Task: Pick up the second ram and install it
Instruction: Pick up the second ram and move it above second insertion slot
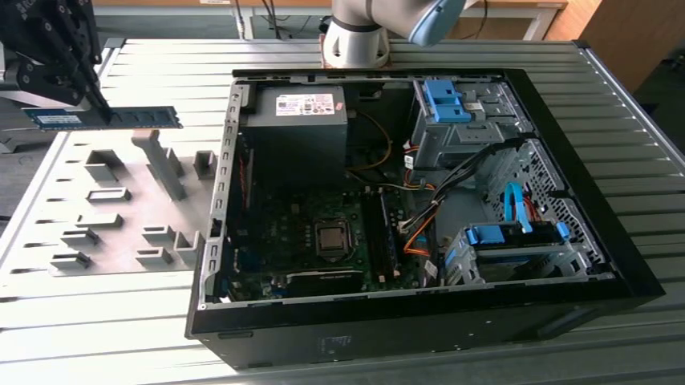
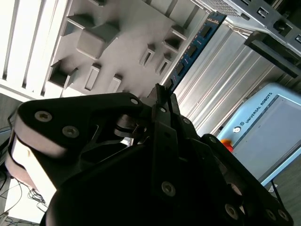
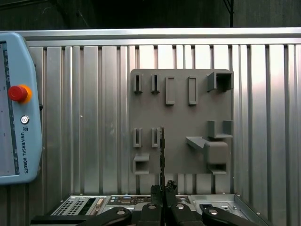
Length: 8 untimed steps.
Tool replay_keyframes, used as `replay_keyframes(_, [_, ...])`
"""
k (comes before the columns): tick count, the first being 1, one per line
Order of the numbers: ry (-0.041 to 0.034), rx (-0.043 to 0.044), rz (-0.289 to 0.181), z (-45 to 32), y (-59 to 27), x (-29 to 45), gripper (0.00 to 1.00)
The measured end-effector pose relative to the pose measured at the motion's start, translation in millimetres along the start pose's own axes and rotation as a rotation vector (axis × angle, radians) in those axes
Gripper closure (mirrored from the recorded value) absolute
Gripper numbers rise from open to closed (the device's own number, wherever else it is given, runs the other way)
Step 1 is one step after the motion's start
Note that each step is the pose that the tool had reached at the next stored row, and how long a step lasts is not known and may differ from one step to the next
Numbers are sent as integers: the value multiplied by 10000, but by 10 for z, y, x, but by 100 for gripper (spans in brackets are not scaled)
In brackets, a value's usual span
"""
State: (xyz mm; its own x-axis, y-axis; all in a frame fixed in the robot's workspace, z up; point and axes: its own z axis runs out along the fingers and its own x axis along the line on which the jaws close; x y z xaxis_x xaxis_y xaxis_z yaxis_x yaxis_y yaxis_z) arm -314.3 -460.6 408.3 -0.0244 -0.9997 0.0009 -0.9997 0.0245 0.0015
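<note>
Gripper (image 1: 92,111) is pinching the second ram (image 1: 139,117) between closed fingers, carrying it level above the grey holder tray (image 1: 128,218) beside the open computer case (image 1: 428,321), apparently keeping its contact edge free for seating.

I count one ram stick (image 1: 118,118), one open computer case (image 1: 630,265) and one grey holder plate (image 1: 123,220). There are two blue drive brackets (image 1: 444,100) (image 1: 514,235) and one teach pendant (image 3: 19,108).

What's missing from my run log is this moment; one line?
tool: shut on memory stick; place: over grey tray; install: not done
</note>
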Motion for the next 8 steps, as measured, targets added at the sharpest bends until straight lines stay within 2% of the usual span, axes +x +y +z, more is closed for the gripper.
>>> replay_keyframes(8, [0, 0, 0, 0, -78, -2, 86])
